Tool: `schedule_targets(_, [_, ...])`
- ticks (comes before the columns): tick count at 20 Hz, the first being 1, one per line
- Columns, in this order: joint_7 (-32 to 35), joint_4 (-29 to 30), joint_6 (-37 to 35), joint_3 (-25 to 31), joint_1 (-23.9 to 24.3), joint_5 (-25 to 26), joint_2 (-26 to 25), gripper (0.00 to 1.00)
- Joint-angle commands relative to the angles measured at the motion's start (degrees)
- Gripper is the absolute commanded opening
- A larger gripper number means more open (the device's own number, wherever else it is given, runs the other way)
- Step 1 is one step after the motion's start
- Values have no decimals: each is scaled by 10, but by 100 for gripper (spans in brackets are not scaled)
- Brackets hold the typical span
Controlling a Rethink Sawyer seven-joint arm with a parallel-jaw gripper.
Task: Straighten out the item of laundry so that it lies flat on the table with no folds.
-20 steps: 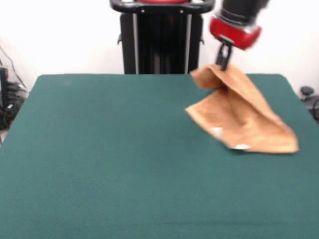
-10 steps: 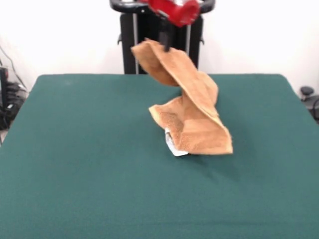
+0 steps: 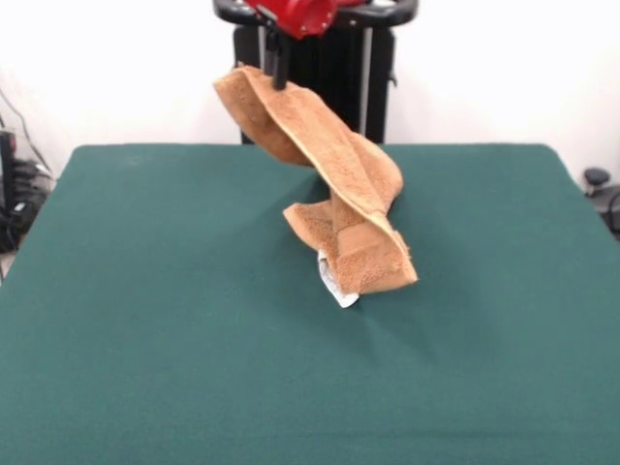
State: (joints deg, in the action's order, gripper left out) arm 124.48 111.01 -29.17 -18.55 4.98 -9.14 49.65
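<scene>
The item of laundry [image 3: 334, 184], an orange-tan terry towel, hangs twisted from one top corner. Its lower end rests bunched on the table [image 3: 145, 291] near the middle, with a small white tag [image 3: 336, 288] poking out below. My gripper [image 3: 279, 76] comes down from the top of the front view and is shut on the towel's raised corner. The red wrist above it is cut off by the top edge. Most of the towel is off the dark green table top, folded and draped along a diagonal.
The black pedestal [image 3: 315, 87] stands behind the table's far edge. Cables and dark gear [image 3: 15, 194] lie off the left side, and a black object [image 3: 596, 179] sits off the right side. Green table top extends on all sides of the towel.
My gripper has carried the towel's corner leftward and higher. The towel's trailing end has dragged left across the table toward the middle and bunched up.
</scene>
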Motion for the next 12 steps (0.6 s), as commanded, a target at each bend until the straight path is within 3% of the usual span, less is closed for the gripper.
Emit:
schedule_targets(1, [-74,28,-78,100,13,48,12,0])
schedule_targets(7, [-132,18,-108,129,86,86,29,0])
schedule_targets(12, [-122,-8,-165,148,109,112,45,0])
